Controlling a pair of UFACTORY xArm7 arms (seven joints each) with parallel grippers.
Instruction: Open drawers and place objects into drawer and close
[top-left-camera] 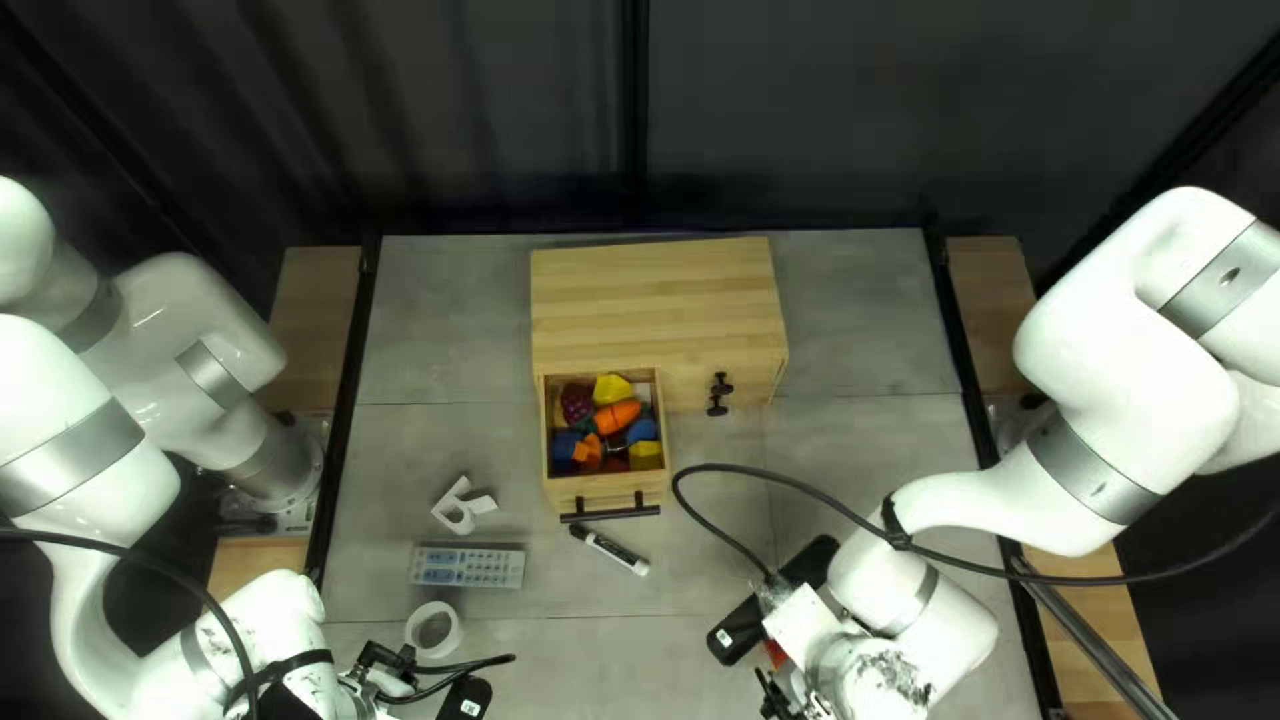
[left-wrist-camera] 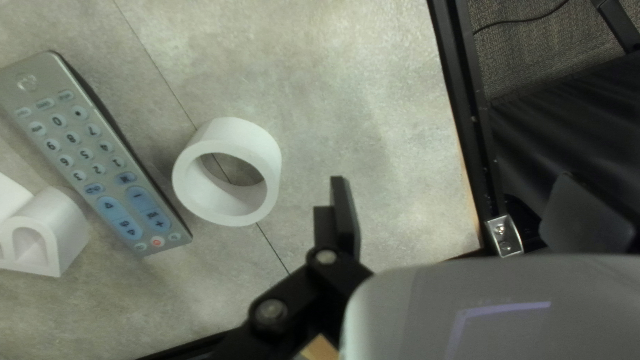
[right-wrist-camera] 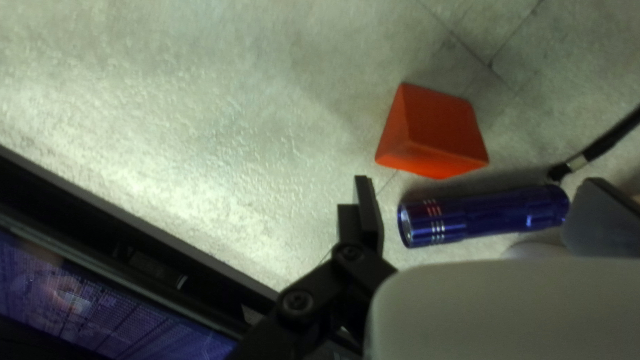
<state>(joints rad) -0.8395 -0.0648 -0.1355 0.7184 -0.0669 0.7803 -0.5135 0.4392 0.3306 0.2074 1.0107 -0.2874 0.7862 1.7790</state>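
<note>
Both sets of jaws stand wide. The blue flashlight [right-wrist-camera: 483, 215], if laid atop the crowded drawer [top-left-camera: 600, 492], could snag the cabinet [top-left-camera: 654, 300] on closing.

Left gripper [top-left-camera: 387, 663] open; right gripper [top-left-camera: 780, 694] open

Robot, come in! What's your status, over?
Left pincer open, right pincer open. Drawer pulled out, colourful toys inside. Marker lying near drawer handle.
</note>
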